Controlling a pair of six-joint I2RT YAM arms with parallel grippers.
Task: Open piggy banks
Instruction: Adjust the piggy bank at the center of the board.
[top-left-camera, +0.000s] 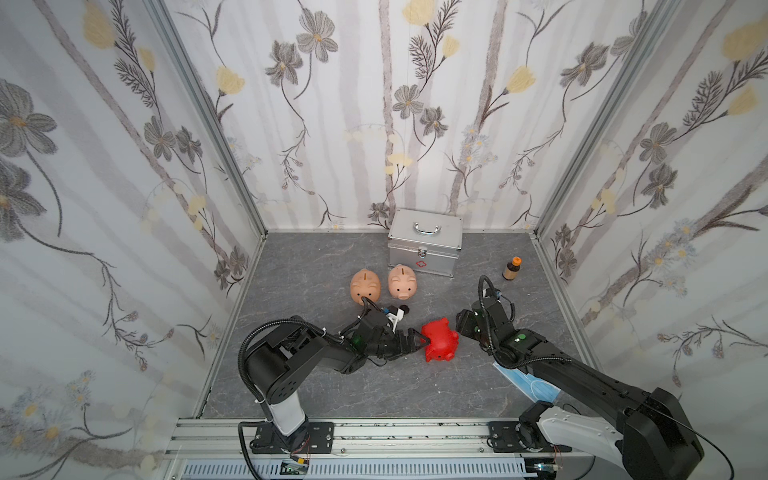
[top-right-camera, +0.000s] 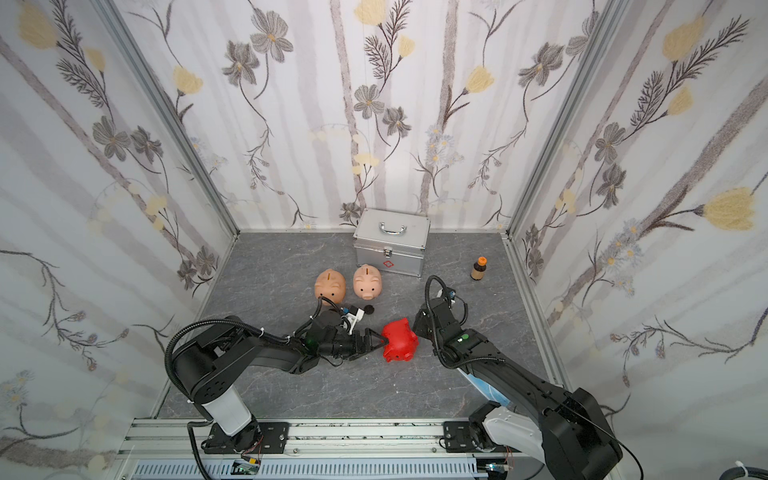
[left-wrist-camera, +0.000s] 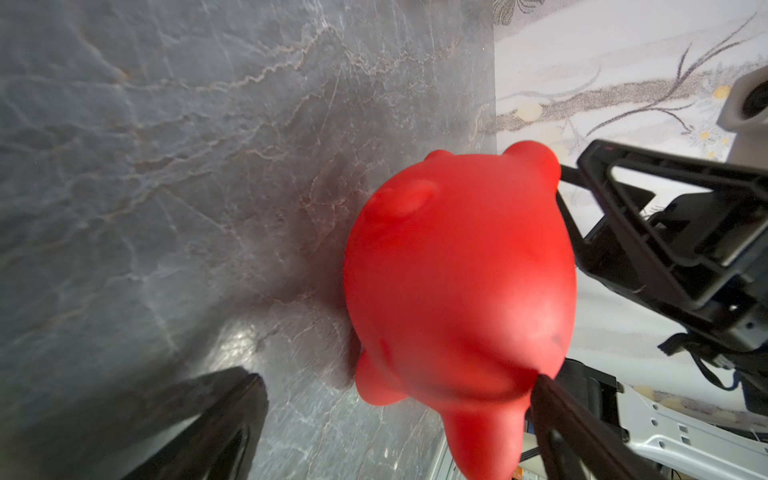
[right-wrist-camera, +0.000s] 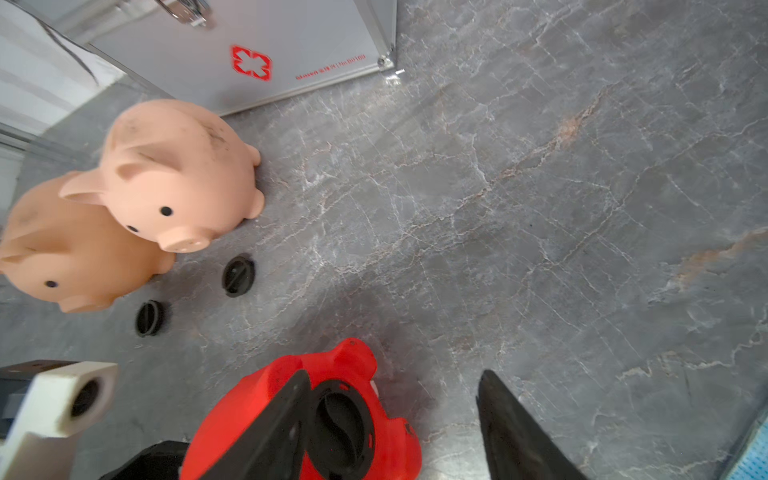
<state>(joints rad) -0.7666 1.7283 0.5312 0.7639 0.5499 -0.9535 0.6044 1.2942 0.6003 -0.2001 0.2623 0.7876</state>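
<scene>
Left gripper (top-left-camera: 419, 338) and right gripper (right-wrist-camera: 395, 376), both parted, flank red piggy bank (top-left-camera: 441, 340).

grey marble tabletop (top-left-camera: 332, 386) | red pig (top-left-camera: 441, 340) | two peach pigs (top-left-camera: 365, 285) (top-left-camera: 402, 282) | two black plugs (right-wrist-camera: 237, 275) (right-wrist-camera: 148, 318) | case (top-left-camera: 424, 249) | bottle (top-left-camera: 511, 268)

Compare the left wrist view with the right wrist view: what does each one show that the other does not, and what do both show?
Only the left wrist view: the smooth rounded side of the red pig, where no plug is in sight.
Only the right wrist view: the two peach pigs, two loose black plugs lying on the table near them, the silver case, and the black plug seated in the red pig's underside.
Both: the red pig and the grey table.
</scene>
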